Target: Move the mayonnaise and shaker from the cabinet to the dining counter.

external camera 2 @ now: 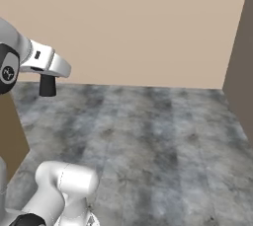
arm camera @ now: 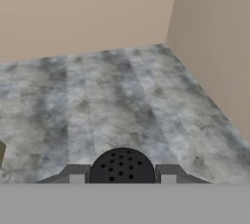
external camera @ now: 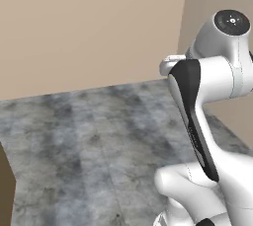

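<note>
One item in hand: the shaker (arm camera: 122, 165), its black perforated top sitting between my fingers (arm camera: 76, 174), which are drawn in narrow and clamped on its sides. My gripper (arm camera: 122, 175) carries it high over grey mottled floor (arm camera: 122, 100) near a beige wall corner (arm camera: 171, 22). Judging this is transit, held upright so nothing spills. Dining counter only partly seen.

Grey mottled floor (external camera: 79, 141) (stone-like, darker streaks) meeting beige walls (external camera 2: 138, 22); brown panel edge (external camera 2: 12, 136) standing on it at one side.
</note>
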